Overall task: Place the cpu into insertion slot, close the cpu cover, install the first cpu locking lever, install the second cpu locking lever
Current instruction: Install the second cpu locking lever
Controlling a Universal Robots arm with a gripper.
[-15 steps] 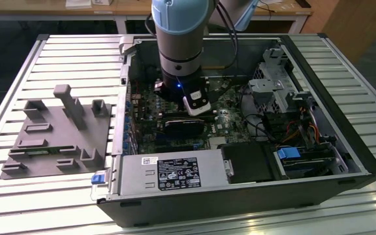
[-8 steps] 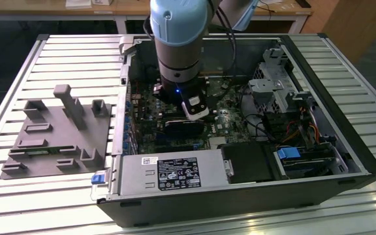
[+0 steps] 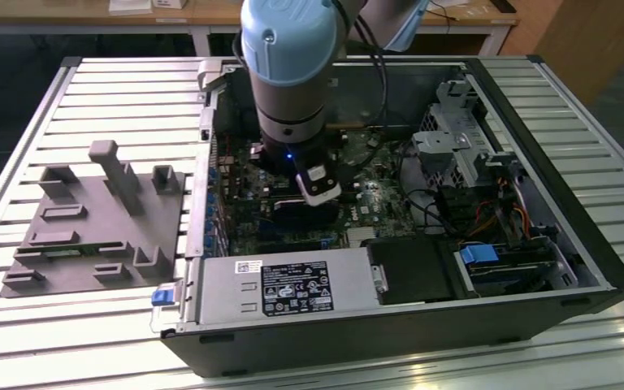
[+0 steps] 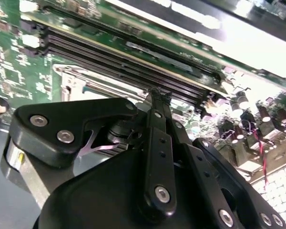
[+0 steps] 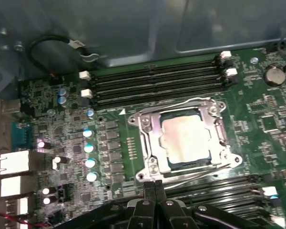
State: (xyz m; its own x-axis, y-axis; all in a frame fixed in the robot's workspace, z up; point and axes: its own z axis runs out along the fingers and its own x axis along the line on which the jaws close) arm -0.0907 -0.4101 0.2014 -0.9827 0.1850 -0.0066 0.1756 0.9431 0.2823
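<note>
**Cover down over the chip, fingers at the levers**

In the exterior view I see the grey fixture (image 3: 95, 223) at the left of the frame, then the open case (image 3: 572, 244) filling the centre and right, with my arm reaching down into it and the gripper (image 3: 318, 195) low over the board.

In the first wrist view the memory slots (image 5: 155, 81) run across the upper middle. Right of centre sits the slot (image 5: 183, 138), the cpu (image 5: 183, 138) already seated in it, its pale top showing through the window of the cover (image 5: 150, 152), which looks folded down flat. The gripper (image 5: 155, 188) at lower centre has its fingers pressed together, holding nothing I can make out, tips just beside the slot's near edge where the thin lever wires (image 5: 200, 174) lie.

My judgement: the step in hand is a locking lever. To do it well I would keep the tips on the wire, push it down and sideways under its hook, and avoid pressing the cover or chip
</note>
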